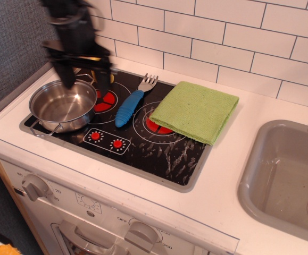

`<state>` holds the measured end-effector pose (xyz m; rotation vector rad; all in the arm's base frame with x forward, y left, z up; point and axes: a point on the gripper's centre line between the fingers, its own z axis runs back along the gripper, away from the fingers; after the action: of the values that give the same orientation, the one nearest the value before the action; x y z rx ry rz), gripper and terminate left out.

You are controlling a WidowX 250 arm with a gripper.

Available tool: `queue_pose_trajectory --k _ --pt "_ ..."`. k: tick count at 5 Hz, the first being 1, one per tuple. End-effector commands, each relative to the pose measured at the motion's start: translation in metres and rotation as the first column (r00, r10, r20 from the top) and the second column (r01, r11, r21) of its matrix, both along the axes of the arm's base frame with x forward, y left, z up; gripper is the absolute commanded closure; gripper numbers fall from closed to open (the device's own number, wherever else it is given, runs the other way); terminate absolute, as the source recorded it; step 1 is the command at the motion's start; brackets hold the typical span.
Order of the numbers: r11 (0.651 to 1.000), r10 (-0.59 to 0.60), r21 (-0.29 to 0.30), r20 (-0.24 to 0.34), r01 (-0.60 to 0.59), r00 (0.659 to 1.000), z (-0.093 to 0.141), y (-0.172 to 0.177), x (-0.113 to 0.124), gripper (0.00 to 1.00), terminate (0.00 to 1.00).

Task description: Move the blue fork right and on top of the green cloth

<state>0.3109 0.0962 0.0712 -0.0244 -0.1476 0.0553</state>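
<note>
**Lining up on the fork's handle before the grasp**

The white counter (233,175) carries a black toy stovetop (159,154) on its left part and a grey sink (281,180) at the right. On the stovetop, the steel pot (63,104) sits at the left, and the green cloth (195,110) lies folded over the right burner, flat and unoccupied. The blue fork (131,105) lies between them, well apart from the pot and just beside the cloth's left edge, its grey tines pointing toward the tiled wall and its ribbed handle toward the front.

The claw (84,79) is blurred with motion and hangs over the pot's back rim, left of the fork. Its two fingers look spread wide, with nothing between them.

The step in hand appears to be the approach; the fork is not yet touched. To do it well, the claw should travel right until centred over the thick ribbed handle, not the thin tines, and turn so its fingers straddle the handle across its width. Descending straight would likely avoid clipping the pot's rim or nudging the fork under the cloth's edge. The carry itself looks short.
</note>
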Motion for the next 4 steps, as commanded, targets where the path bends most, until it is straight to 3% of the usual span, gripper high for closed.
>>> queue_pose_trajectory --k 1,2,4 --pt "0.996 0.079 0.049 -0.033 -0.077 0.996 -0.013 -0.015 0.024 0.00 0.00" --pt "0.992 0.101 0.086 -0.086 -0.094 0.991 -0.036 -0.002 0.027 0.00 0.00" --pt "0.993 0.088 0.088 -0.099 -0.079 0.991 -0.056 -0.004 0.028 0.00 0.00"
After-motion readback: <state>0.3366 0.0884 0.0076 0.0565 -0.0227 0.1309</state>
